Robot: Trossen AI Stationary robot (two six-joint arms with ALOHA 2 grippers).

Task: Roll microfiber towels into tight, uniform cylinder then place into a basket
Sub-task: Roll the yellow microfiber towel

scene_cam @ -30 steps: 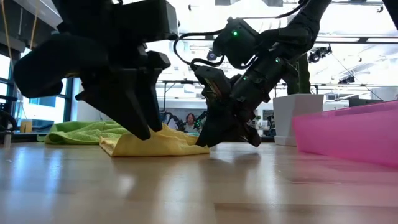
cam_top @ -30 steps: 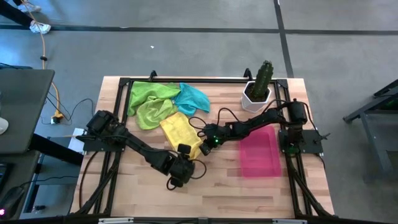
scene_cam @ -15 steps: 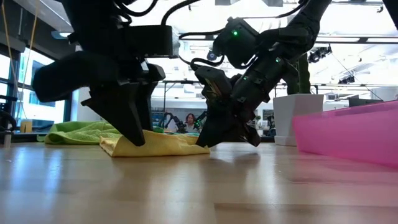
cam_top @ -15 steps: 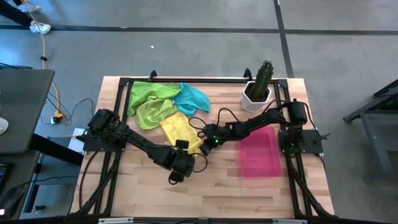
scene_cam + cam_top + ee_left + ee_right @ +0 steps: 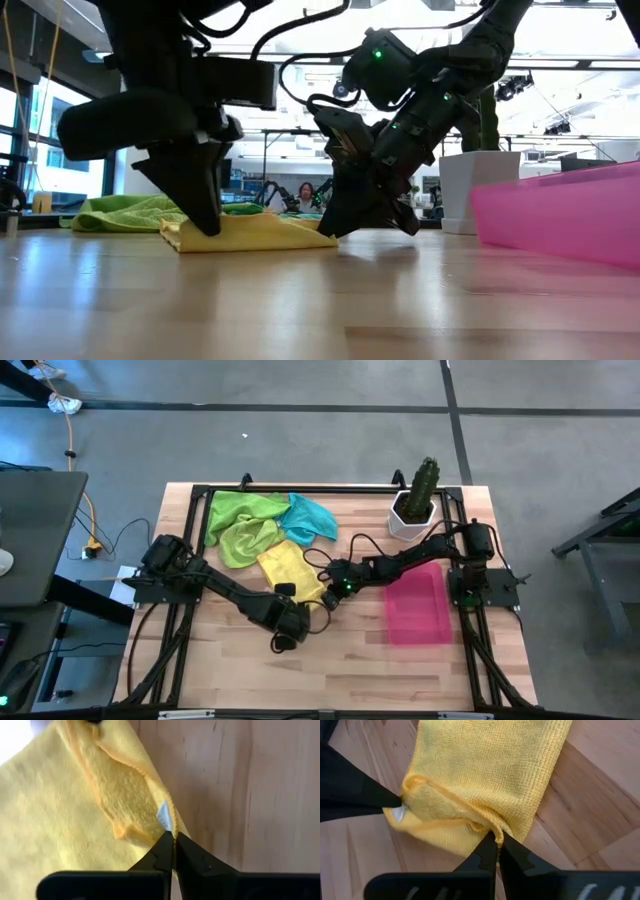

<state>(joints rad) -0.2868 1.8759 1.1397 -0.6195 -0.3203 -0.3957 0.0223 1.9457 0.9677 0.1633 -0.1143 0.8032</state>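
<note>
Centrally on the table [image 5: 230, 660], the yellow towel [image 5: 290, 572] lies folded. Left gripper [image 5: 173, 840] pinches its hem corner beside a small white tag [image 5: 164, 815], writing unreadable. Right gripper [image 5: 496, 840] pinches a nearby folded edge. Green towels [image 5: 240, 525] and teal towel [image 5: 312, 517] lie behind; basket [image 5: 418, 607] sits right, beside the cactus pot [image 5: 412, 510].

Yellow towel [image 5: 250, 233]: lay flat on table [image 5: 300, 310]. Left gripper [image 5: 205, 222] pinched its near-left edge; right gripper [image 5: 345, 225] pressed at its right end. Green towel [image 5: 125, 213] behind; pink basket [image 5: 560, 215] far right.
</note>
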